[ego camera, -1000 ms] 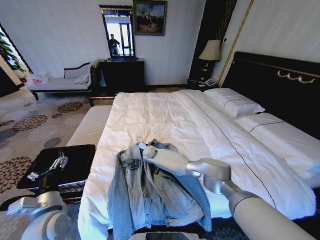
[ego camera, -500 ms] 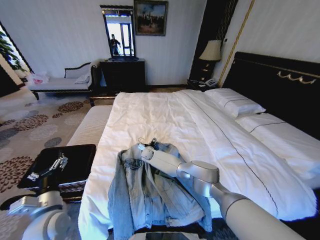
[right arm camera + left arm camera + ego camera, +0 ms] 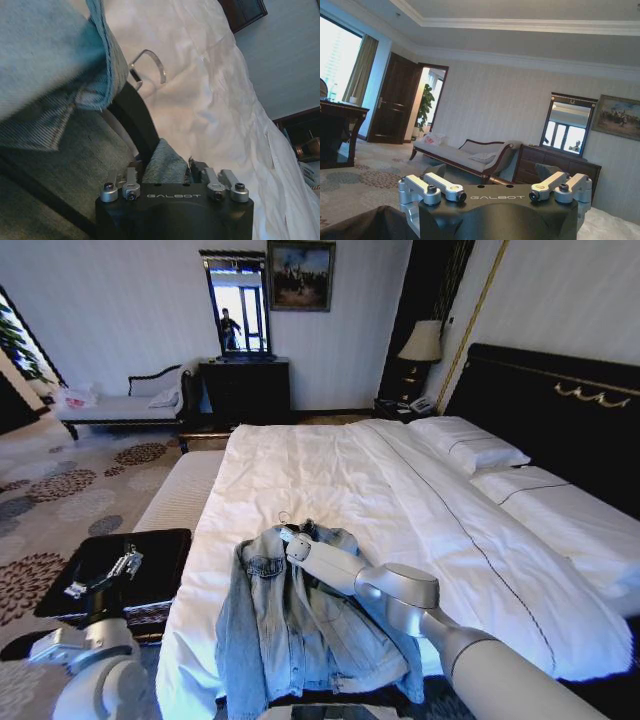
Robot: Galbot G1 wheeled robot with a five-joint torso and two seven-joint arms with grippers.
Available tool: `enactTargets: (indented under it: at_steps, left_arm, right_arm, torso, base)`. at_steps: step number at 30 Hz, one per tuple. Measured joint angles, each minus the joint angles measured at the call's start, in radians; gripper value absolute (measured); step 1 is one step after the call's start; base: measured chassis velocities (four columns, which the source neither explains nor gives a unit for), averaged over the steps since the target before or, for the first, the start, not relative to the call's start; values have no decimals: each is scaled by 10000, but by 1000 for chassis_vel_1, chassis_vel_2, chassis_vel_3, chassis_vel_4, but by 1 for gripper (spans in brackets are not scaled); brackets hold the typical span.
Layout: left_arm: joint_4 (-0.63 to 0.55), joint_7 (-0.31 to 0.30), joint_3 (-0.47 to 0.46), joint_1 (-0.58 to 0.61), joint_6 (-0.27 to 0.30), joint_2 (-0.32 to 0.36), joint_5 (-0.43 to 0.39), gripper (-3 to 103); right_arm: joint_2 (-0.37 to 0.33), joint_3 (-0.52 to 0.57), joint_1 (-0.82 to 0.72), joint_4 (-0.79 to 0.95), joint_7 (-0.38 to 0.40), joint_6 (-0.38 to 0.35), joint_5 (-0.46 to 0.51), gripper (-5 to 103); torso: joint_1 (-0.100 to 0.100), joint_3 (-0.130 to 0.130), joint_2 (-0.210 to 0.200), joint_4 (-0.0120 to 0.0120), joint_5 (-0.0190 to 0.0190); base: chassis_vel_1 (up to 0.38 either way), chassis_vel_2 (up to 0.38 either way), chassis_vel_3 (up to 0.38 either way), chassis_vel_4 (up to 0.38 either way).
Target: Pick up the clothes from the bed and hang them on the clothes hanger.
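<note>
The denim jacket (image 3: 300,625) lies spread open at the lower centre of the head view, on the near end of the bed (image 3: 330,475), its hem hanging over the bed's edge. The clothes hanger (image 3: 131,114) sits inside the jacket at the collar, its wire hook (image 3: 284,519) poking out onto the white sheet just above the collar. The right gripper (image 3: 293,540) reaches from the lower right of the frame to the collar; in the right wrist view (image 3: 172,172) a fold of denim sits between its jaws beside the hanger's black arm, and the jaws are still closing on the jacket. The left gripper (image 3: 112,572) is at the lower left, off the bed above a dark bench (image 3: 150,560), its jaws spread wide (image 3: 495,186) and holding nothing.
</note>
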Motion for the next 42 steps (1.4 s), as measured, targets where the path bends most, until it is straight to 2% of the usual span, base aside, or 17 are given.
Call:
enactTargets:
  at_steps: [2, 3, 6, 8, 9, 10, 17, 18, 20, 26, 30, 34, 36, 39, 41, 42]
  left_arm:
    - [11, -1, 7, -3, 0, -4, 4, 100]
    - [11, -1, 7, -3, 0, -4, 4, 100]
    - [14, -4, 28, -4, 0, -15, 12, 100]
    - [15, -4, 34, -4, 0, -16, 13, 100]
    - [14, -4, 34, -3, 0, -17, 13, 100]
    - [14, -6, 35, 4, 0, -17, 13, 100]
    - [13, -6, -9, 25, -2, 17, -3, 100]
    - [33, -9, -18, 32, -4, 45, -12, 100]
    - [57, -9, 47, 37, -7, 64, -9, 100]
    - [57, -5, 299, 53, 16, 85, 0, 100]
    - [7, -22, 501, 121, 143, 130, 7, 100]
    - [-49, -59, 549, 208, 251, 169, -108, 100]
    - [-181, -158, 578, 292, 374, 193, -316, 100]
    - [-321, -211, 605, 344, 441, 199, -456, 100]
    - [-586, -264, 699, 458, 489, 201, -664, 100]
    - [-586, -264, 699, 458, 489, 201, -664, 100]
  right_arm:
    - [-85, 2, -7, 10, 73, 30, -151, 40]
    - [-85, 2, -7, 10, 73, 30, -151, 40]
    - [-274, 2, -34, 39, 350, 88, -636, 30]
    - [-369, 1, -39, 133, 470, 109, -780, 30]
    - [-455, 1, -42, 247, 578, 113, -850, 24]
    - [-643, 10, -45, 565, 830, 110, -919, 22]
    - [-1400, 127, -43, 1933, 1634, 233, -1295, 22]
    - [-1790, 387, -38, 2525, 2050, 802, -2343, 22]
    - [-2177, 842, -37, 3153, 2414, 1327, -3426, 22]
    - [-2726, 1538, 61, 4303, 2817, 1546, -4059, 22]
    - [-3228, 2236, 335, 5632, 3086, 1790, -4838, 22]
    - [-3590, 2592, 576, 6456, 3339, 1850, -5040, 22]
    - [-4133, 2953, 758, 7303, 3487, 1870, -5059, 22]
    - [-4519, 3310, 781, 7786, 3539, 1893, -5054, 22]
    - [-5151, 4130, 708, 8604, 3606, 2061, -4927, 22]
    - [-5151, 4130, 708, 8604, 3606, 2061, -4927, 22]
  torso:
    - [0, 0, 1, 0, 0]
    - [0, 0, 1, 0, 0]
    - [0, 0, 0, -1, 0]
    - [0, 0, 0, -3, 0]
    - [0, 0, 0, -3, 0]
    - [0, 0, 0, -2, 0]
    - [0, 0, 0, -3, 1]
    - [-1, 0, 0, -3, 1]
    - [0, 0, 0, -2, 0]
    - [0, 1, 0, -1, 1]
    - [0, 0, 0, 1, 1]
    - [0, -1, 1, 1, 1]
    - [0, -1, 1, 3, 0]
    - [0, -2, 2, 0, 1]
    - [1, -2, 2, -6, 2]
    - [1, -2, 2, -6, 2]
  base:
    - [0, 0, 0, 0]
    - [0, 0, 0, 0]
    - [0, 0, 0, 0]
    - [0, 0, 0, 0]
    - [0, 0, 0, 0]
    - [0, 0, 0, 0]
    - [0, 0, 0, 0]
    - [0, 0, 0, 0]
    - [0, 0, 0, 0]
    - [0, 0, 0, 0]
    - [0, 0, 0, 0]
    - [0, 0, 0, 0]
    - [0, 0, 0, 0]
    - [0, 0, 0, 0]
    - [0, 0, 0, 0]
    - [0, 0, 0, 0]
